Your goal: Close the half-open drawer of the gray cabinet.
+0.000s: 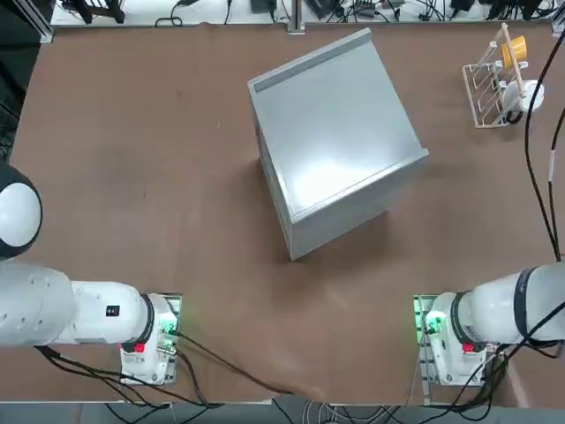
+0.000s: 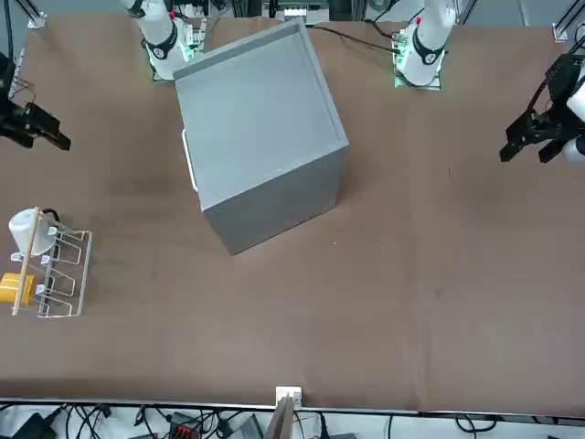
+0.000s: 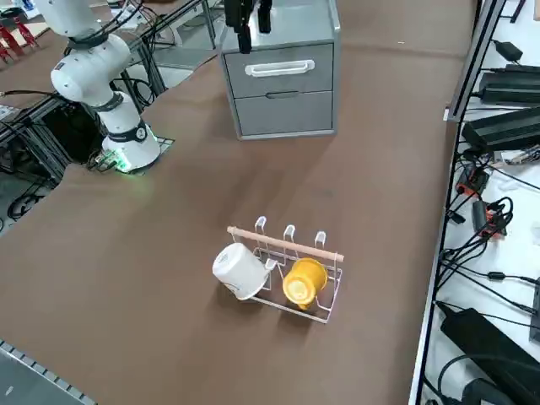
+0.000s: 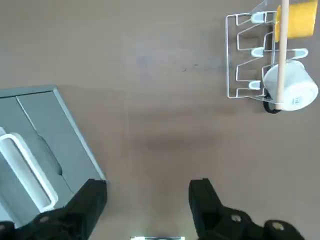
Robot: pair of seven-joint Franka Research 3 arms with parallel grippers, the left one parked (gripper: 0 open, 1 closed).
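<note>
The brown worktop (image 4: 165,60) lies under my open, empty end effector (image 4: 147,197). The cabinet (image 4: 47,130) and its drawer (image 4: 22,167) sit beside it. I might bump the white handle (image 4: 27,167).

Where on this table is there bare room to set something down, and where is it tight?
Bare brown table lies wide between the gray cabinet and the parked left arm's side, and also between the cabinet and both arm bases. The open right gripper hangs over the strip between the cabinet's drawer face and the white wire rack holding two mugs; tightest there.
</note>
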